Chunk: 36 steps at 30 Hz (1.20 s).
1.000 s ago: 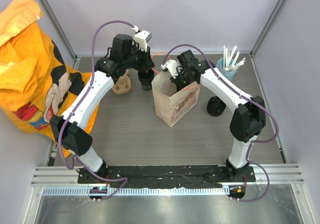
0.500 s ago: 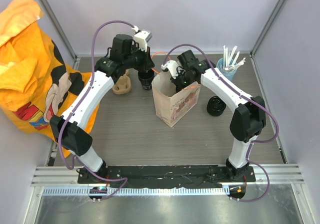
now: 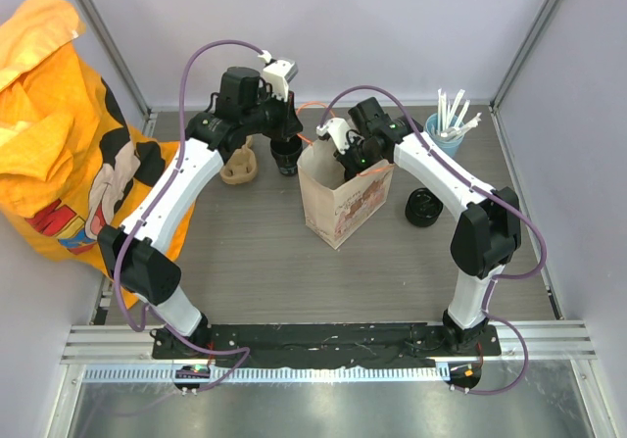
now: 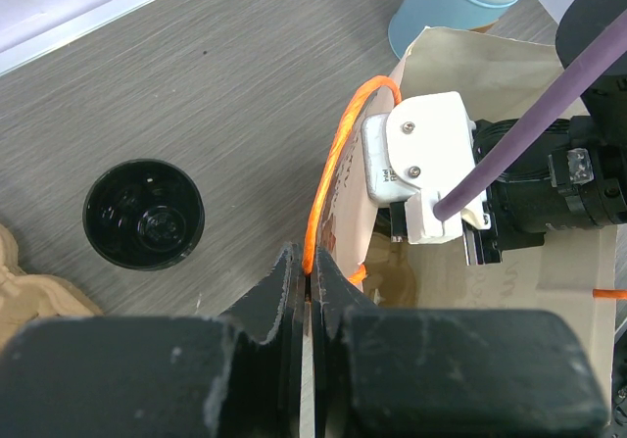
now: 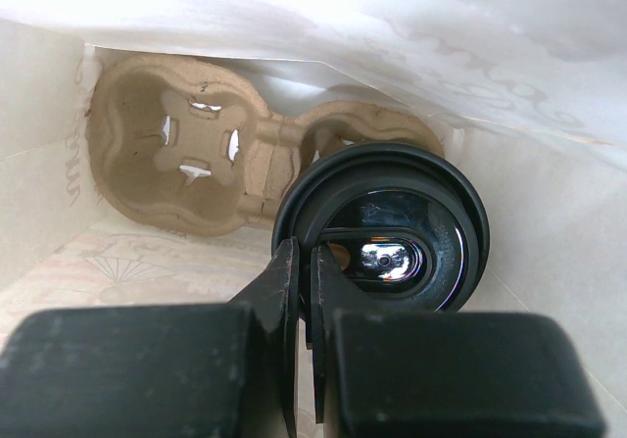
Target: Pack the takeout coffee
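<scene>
Right wrist view looks down into the paper bag (image 5: 549, 262), where the takeout coffee (image 5: 411, 198) stands upright with its black lid on. It sits in the right-hand pocket of a brown pulp carrier (image 5: 186, 154) lying on the bag's floor. The right gripper (image 5: 304, 262) is nearly closed, with only a thin slit between its fingers, pinching the near-left rim of the lid. The carrier's left pocket holds nothing.

From the left wrist camera, the left gripper (image 4: 306, 273) is pressed together on the bag's orange handle (image 4: 333, 154) at the bag's left edge. The loop of cord arches up past the fingers toward the right arm's white wrist camera. An open black cup (image 4: 144, 213) without a lid stands on the table (image 4: 245, 56) just left of the bag.

From overhead, the bag stands mid-table with both arms meeting at its mouth. A second pulp piece (image 3: 238, 169) lies left of the open cup. A round black object (image 3: 423, 207) sits right of the bag; whether it is a cup or a lid I cannot tell. A light-blue cup (image 3: 446, 134) of white straws stands at the far right.
</scene>
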{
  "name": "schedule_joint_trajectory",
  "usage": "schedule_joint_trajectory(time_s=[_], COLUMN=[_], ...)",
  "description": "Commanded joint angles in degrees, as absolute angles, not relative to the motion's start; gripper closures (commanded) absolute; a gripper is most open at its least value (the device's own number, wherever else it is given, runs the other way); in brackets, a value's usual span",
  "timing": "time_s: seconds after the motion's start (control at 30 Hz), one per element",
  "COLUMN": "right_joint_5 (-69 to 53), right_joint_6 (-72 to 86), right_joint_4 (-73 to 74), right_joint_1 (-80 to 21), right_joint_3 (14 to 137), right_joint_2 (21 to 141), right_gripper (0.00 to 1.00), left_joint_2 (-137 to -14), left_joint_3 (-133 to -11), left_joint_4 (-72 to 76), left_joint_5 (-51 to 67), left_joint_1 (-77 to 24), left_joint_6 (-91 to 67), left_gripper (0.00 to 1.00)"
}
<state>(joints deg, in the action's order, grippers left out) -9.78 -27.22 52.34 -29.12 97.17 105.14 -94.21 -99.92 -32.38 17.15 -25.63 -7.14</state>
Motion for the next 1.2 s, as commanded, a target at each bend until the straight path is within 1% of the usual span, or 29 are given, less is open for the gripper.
schedule_joint_trajectory(time_s=[0.0, 1.17], right_joint_5=[-9.8, -9.6], right_joint_6=[-26.9, -27.9], right_joint_4=[54.1, 54.6], right_joint_1=[-28.7, -27.9], right_joint_3=[98.4, 98.3], right_joint_2=[103.4, 104.4], right_gripper=[0.99, 0.99], left_joint_2=[-91.6, -91.6], left_joint_3=[-100.0, -100.3], left_joint_4=[-30.4, -30.4], left_joint_5=[17.5, 17.4], left_joint_1=[-25.2, -25.3], left_joint_6=[-7.4, -7.4], left_gripper=[0.98, 0.98])
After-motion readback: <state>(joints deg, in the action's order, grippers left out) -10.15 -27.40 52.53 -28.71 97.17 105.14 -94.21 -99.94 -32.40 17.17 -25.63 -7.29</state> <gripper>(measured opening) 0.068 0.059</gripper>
